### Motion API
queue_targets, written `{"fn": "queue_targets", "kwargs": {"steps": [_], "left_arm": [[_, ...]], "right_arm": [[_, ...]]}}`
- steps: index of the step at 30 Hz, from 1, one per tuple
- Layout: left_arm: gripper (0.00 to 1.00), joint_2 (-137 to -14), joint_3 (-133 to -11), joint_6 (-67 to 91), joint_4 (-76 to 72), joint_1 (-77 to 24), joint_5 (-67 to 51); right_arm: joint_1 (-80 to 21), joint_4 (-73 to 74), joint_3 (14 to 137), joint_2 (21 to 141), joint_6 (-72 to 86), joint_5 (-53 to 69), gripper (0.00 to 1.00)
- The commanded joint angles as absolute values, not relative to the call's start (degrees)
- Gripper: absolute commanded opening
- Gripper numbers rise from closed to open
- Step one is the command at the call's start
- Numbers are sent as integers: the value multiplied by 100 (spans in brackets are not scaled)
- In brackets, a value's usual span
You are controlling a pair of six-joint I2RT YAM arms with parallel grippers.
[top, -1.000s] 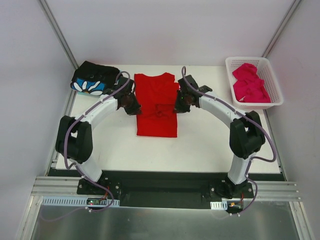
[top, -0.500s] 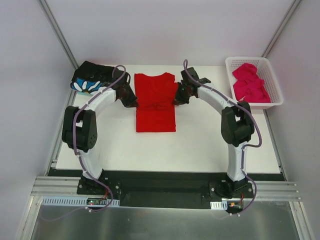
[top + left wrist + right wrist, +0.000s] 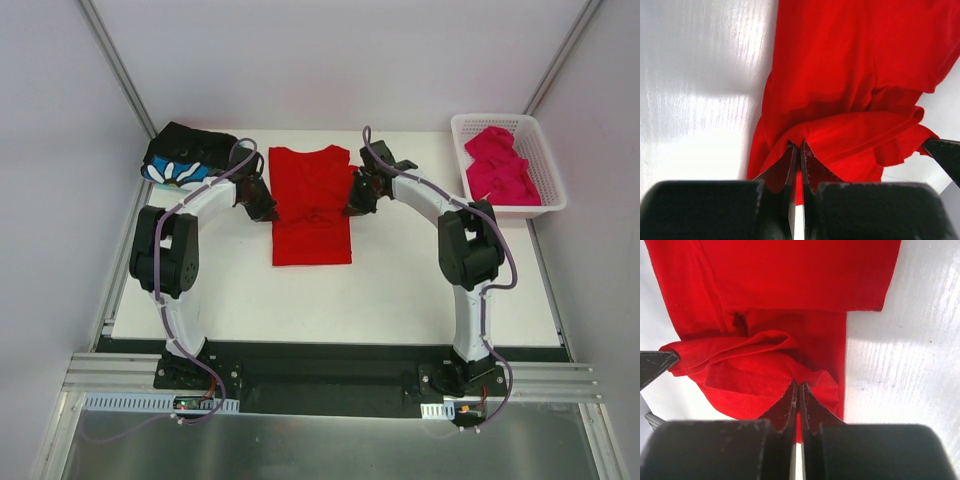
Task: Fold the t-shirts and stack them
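A plain red t-shirt (image 3: 311, 205) lies flat in the middle of the table, its lower part folded up over itself. My left gripper (image 3: 268, 210) is shut on the red cloth (image 3: 840, 100) at the shirt's left edge. My right gripper (image 3: 354, 206) is shut on the same shirt (image 3: 790, 315) at its right edge. A bunched fold of red cloth runs between the two grippers. The black t-shirt with the flower print (image 3: 185, 158) lies folded at the back left corner. The magenta-pink t-shirt (image 3: 500, 165) is crumpled in the basket.
A white lattice basket (image 3: 545, 205) stands at the back right of the white table (image 3: 420, 290). Grey walls close in both sides, and the black rail with the arm bases runs along the near edge.
Both grippers have carried the shirt's pinched edges away from the arm bases toward the collar, and the shirt's near edge has drawn up slightly. Both arms stretched farther out.
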State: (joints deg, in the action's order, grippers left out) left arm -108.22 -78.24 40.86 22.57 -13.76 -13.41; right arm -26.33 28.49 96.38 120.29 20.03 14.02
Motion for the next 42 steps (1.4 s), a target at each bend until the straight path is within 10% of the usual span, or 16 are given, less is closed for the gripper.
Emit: {"fn": "queue_targets", "kwargs": {"steps": [1, 13, 18, 22, 42], "left_arm": [[0, -10521, -7699, 3885, 2188, -1310, -1274], [2, -10512, -8068, 3525, 1873, -1178, -651], [20, -10784, -8454, 3480, 1670, -1116, -721], [99, -10995, -8499, 3533, 1442, -1116, -659], [99, -9080, -5620, 3788, 1011, -1406, -931]], "right_arm": [[-2619, 2707, 9475, 11540, 1846, 1494, 1], [-2374, 1705, 9753, 11539, 853, 1441, 12], [-2215, 2092, 10783, 12216, 712, 1810, 35], [-2206, 1846, 10776, 12217, 659, 1881, 43], [-2821, 1715, 7412, 9625, 1554, 1670, 41]]}}
